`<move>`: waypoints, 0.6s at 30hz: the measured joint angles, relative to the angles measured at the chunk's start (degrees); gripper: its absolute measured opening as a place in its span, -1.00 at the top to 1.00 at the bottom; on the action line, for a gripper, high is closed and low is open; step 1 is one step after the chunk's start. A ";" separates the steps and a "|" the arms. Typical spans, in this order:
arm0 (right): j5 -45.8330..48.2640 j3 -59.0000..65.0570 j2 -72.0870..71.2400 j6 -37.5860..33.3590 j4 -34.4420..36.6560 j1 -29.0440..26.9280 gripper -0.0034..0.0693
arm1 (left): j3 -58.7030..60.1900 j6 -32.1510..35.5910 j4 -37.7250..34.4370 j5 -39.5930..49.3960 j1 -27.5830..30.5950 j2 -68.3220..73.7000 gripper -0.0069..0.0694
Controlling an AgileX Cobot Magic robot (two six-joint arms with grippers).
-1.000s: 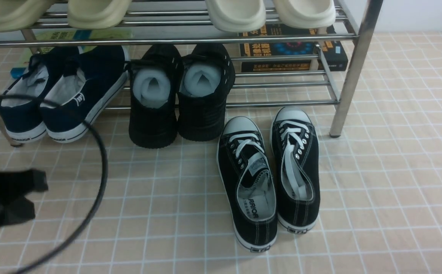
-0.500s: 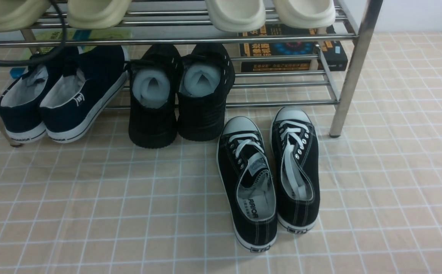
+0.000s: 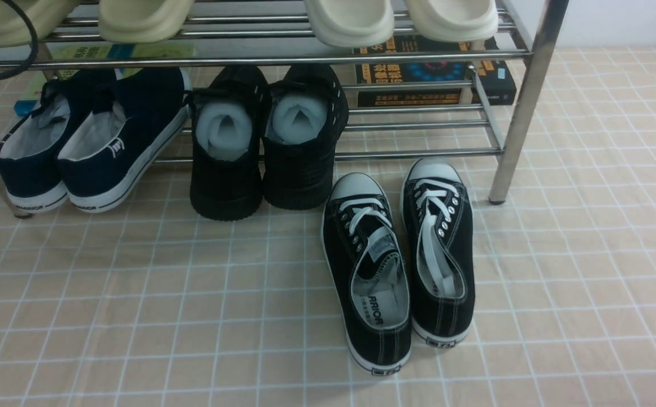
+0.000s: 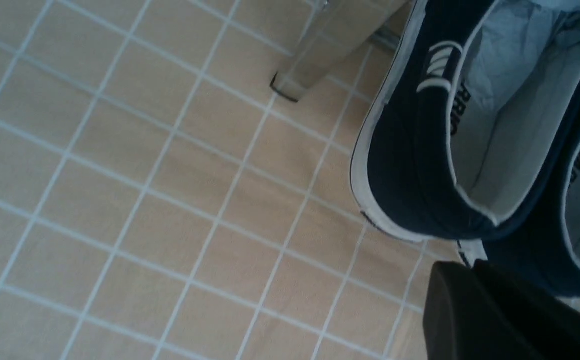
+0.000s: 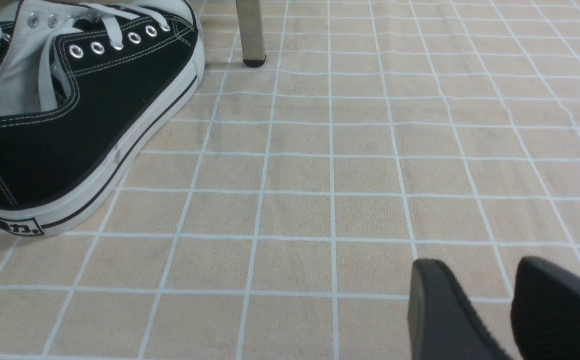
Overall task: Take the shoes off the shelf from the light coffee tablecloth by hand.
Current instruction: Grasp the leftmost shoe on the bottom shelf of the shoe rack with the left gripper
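Observation:
The navy blue shoes (image 3: 96, 152) sit side by side at the left end of the steel shelf's (image 3: 522, 113) lowest tier, heels toward me and hanging over the light coffee tablecloth (image 3: 192, 294). Neither gripper shows in the front view. In the left wrist view the shoes' heels (image 4: 409, 165) are close by. My left gripper (image 4: 469, 267) hangs just short of them, its dark fingers pressed together with nothing between. My right gripper (image 5: 474, 262) is low over bare cloth, slightly open and empty.
All-black shoes stuffed with white foam (image 3: 265, 164) stand next to the navy pair. Black lace-up sneakers (image 3: 395, 265) lie on the cloth in front of the shelf. Cream slippers (image 3: 350, 20) fill the upper tier, books (image 3: 435, 73) lie behind. A black cable (image 3: 22, 51) hangs at top left.
My left arm, seen low at the front view's left edge a second ago, has left that view. Its cable swung up to the top left corner. The shoes have not moved.

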 joint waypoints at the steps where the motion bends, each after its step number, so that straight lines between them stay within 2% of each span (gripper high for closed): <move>1: 0.00 0.00 0.00 0.00 0.00 0.00 0.25 | 0.00 1.38 -1.44 -1.06 0.00 1.06 0.55; 3: 0.00 0.00 0.00 0.00 0.00 0.00 0.25 | 0.00 2.63 -2.71 -2.31 0.00 1.98 0.46; 4: 0.00 0.00 0.00 0.00 0.00 0.00 0.25 | 0.00 4.12 -4.90 -3.92 0.00 3.10 0.32; 5: 0.00 0.00 0.00 0.00 0.00 0.00 0.25 | 0.00 4.55 -5.11 -4.08 0.00 3.20 0.31; 9: 0.00 0.00 0.00 0.00 0.00 0.00 0.25 | 0.00 9.88 -9.96 -7.04 0.00 5.28 -0.06; 12: 0.00 0.00 0.00 0.00 0.00 0.00 0.25 | 0.00 12.54 -11.67 -7.94 0.00 6.00 -0.18; 18: 0.00 0.00 0.00 0.00 0.00 0.00 0.25 | 0.00 14.94 -11.93 -10.35 0.00 8.80 -0.21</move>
